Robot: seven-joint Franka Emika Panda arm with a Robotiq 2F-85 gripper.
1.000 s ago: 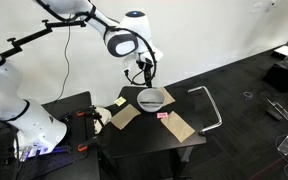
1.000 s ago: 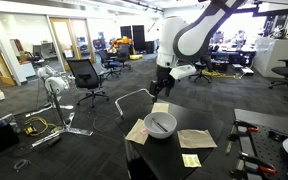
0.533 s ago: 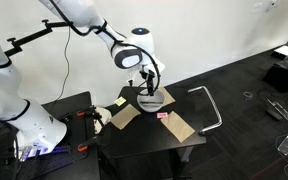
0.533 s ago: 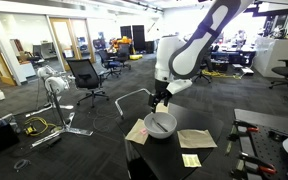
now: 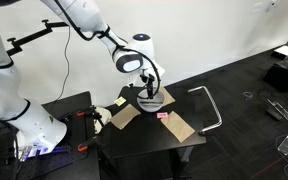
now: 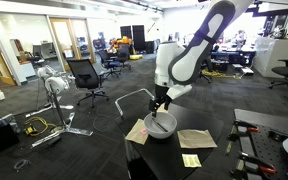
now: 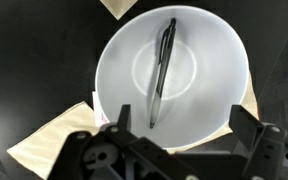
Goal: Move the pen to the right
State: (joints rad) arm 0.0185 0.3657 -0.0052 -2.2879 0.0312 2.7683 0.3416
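Pen (image 7: 162, 72) is lying inside the white bowl (image 7: 119, 60), on the bottom of it, and the bowl is standing on the black bench (image 7: 34, 60), with a tan paper sheet (image 7: 49, 140) partly under its edge at 5 o'clock in the wrist view. In that view the long axis of the pen is running almost from 12 o'clock to 6 o'clock, with the far end leaning a little toward 1 o'clock.

The fingers (image 7: 246, 122) are released and spread wide, holding nothing. They are hanging above the near rim of the bowl, one at 9 o'clock and one at 3 o'clock. The pen is lying at 12 o'clock from them, and its near end is reaching into the gap, closer to the 9 o'clock finger than to the other. The closing line is therefore crossing the pen almost squarely, which seems good for a pinch.

In both exterior views the arm is hovering directly over the bowl (image 5: 152, 98) (image 6: 161, 124), not yet touching the pen. The next move is probably needing a small shift toward 12 o'clock and then a descent into the bowl. The curved wall may be hindering the fingers.
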